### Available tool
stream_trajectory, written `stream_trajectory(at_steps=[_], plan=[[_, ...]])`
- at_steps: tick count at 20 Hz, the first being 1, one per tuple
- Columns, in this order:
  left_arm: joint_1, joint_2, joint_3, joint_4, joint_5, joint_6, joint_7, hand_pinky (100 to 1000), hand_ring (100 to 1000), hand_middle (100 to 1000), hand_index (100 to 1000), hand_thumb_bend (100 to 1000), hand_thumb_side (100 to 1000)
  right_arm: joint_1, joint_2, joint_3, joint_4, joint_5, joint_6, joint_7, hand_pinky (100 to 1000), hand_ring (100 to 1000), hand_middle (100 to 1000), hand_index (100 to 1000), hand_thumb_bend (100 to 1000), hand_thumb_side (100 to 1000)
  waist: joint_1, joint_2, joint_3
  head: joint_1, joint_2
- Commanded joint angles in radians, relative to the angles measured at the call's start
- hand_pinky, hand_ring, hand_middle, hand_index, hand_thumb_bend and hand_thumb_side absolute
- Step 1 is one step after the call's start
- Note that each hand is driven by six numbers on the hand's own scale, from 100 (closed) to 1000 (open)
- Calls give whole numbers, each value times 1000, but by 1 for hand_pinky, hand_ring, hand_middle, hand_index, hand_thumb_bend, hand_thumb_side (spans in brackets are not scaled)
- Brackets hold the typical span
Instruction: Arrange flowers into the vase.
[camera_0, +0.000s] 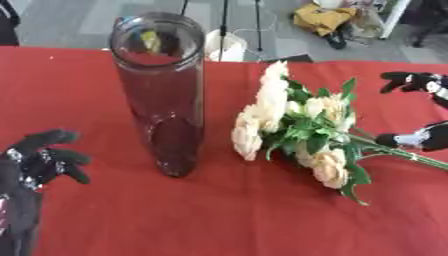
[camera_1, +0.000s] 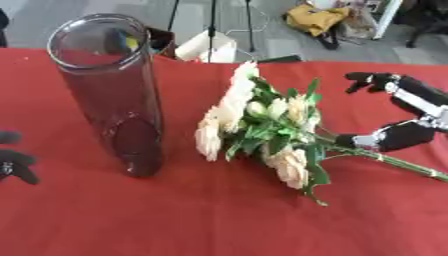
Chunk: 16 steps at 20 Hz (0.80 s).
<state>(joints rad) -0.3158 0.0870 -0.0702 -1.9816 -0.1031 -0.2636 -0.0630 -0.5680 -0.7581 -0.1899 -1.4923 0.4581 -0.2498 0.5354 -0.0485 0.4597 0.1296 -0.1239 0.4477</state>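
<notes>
Right hand (camera_1: 404, 120) spread at flowers (camera_1: 262, 131) stems, clear vase (camera_0: 160, 95) upright; left hand (camera_0: 39, 160) relaxed

A red cloth covers the surface (camera_0: 219, 220) from edge to edge. On it stands a tall clear glass vase (camera_0: 162, 95), upright, left of centre. Just to its right lies a bunch of cream flowers (camera_1: 254, 130) with green leaves, on its side, the heads toward the vase and the far edge, near it but apart. The green stems (camera_1: 398, 164) run off to the right, flat along the cloth toward the near right edge.
</notes>
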Motion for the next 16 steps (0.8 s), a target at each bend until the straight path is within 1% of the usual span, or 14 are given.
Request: stream_trajectory(at_steps=[1, 2, 4, 6, 9, 11, 16], plan=[[-3, 13, -11, -18, 1, -1, -4, 455, 598, 699, 806, 139, 1000, -9, -68, -2, 9, 31, 0, 23, 892, 1000, 811, 1000, 550, 458, -1, -25, 1, 3, -7], [-3, 13, -12, -18, 1, -1, -4, 455, 598, 699, 806, 139, 1000, -11, -71, 2, 18, 42, -1, 24, 891, 1000, 811, 1000, 549, 457, -1, -25, 1, 2, -7], [-4, 13, -12, -18, 1, -1, -5, 455, 598, 699, 806, 138, 1000, -14, -72, 6, 34, 56, -2, 20, 888, 1000, 805, 1000, 505, 443, 0, -25, 3, 0, -8], [-4, 14, -13, -18, 2, -2, -5, 455, 598, 699, 807, 139, 1000, -18, -73, 12, 51, 69, -3, 12, 902, 1000, 809, 1000, 498, 429, 1, -25, 5, -3, -8], [-3, 13, -13, -18, 2, -2, -6, 455, 598, 699, 807, 138, 1000, -24, -75, 21, 76, 89, -3, 3, 898, 1000, 817, 1000, 471, 417, 1, -24, 6, -5, -8], [-3, 13, -13, -18, 2, -2, -7, 455, 598, 699, 807, 138, 1000, -27, -76, 25, 87, 104, -5, -7, 898, 1000, 817, 1000, 471, 417, 1, -23, 6, -6, -8], [-3, 11, -14, -18, 1, -2, -8, 455, 598, 699, 807, 138, 1000, -36, -70, 39, 108, 154, -6, -40, 857, 1000, 808, 987, 483, 417, 2, -20, 8, -11, -10]])
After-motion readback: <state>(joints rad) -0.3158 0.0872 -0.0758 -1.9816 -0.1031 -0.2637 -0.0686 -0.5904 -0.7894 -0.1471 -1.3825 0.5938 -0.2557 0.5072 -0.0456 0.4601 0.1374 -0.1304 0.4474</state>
